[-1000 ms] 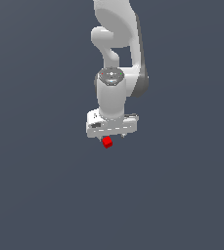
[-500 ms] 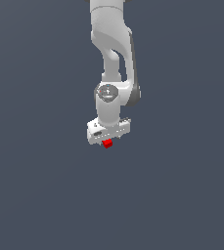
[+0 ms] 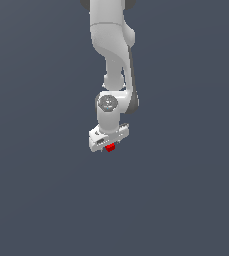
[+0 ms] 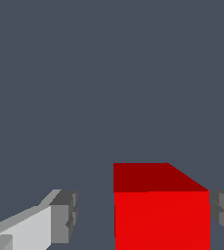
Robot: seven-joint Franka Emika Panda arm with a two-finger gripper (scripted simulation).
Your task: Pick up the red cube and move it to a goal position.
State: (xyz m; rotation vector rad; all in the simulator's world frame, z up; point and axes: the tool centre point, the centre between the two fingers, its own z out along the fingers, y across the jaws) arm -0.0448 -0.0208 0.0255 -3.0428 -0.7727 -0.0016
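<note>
In the wrist view the cube (image 4: pixel 161 215) filled the near foreground, bright red on its facing side and darker red on its upper face. It carried no label, mark or writing on either visible face. It sat between the two fingers (image 4: pixel 59 217) of the gripper (image 4: pixel 140 215), much closer to one than the other: one grey pad lay right against the cube's edge, though actual contact could not be confirmed, while the opposite pad stood clearly apart, with a strip of dark grey ground showing between them. The fingers were thus spread wide, wider than the cube, and not clamped on it. Behind the cube only flat, uniform slate-grey surface showed.

In the exterior view the gripper (image 3: pixel 109 145) pointed down below the white arm (image 3: pixel 112 60), its pale crossbar tilted slightly, higher toward the exterior view's right. The cube (image 3: pixel 110 147) appeared as a small red block directly under the crossbar, partly hidden by it, much narrower than the gripper. Whether the cube rested on the table (image 3: pixel 186 200) or hung above it could not be told. No text was legible on the arm, whose round wrist joint showed only a grey disc.
</note>
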